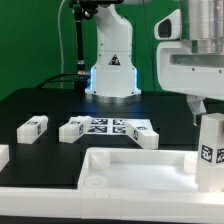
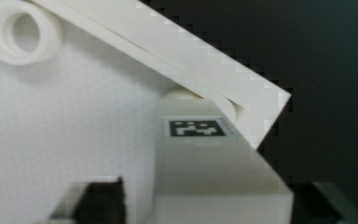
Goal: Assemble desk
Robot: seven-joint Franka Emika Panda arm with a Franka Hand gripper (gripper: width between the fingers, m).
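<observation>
Apparently the gripper has its jaws apart, flanking the upright leg at the tabletop corner on the exterior view's right, gripping nothing. If that 1 leg is seated loosely, a finger brushing it on retreat could tilt or topple it.

At the exterior view's right the gripper is pointed down, jaws are about half open; the arm is based mid-back.
</observation>
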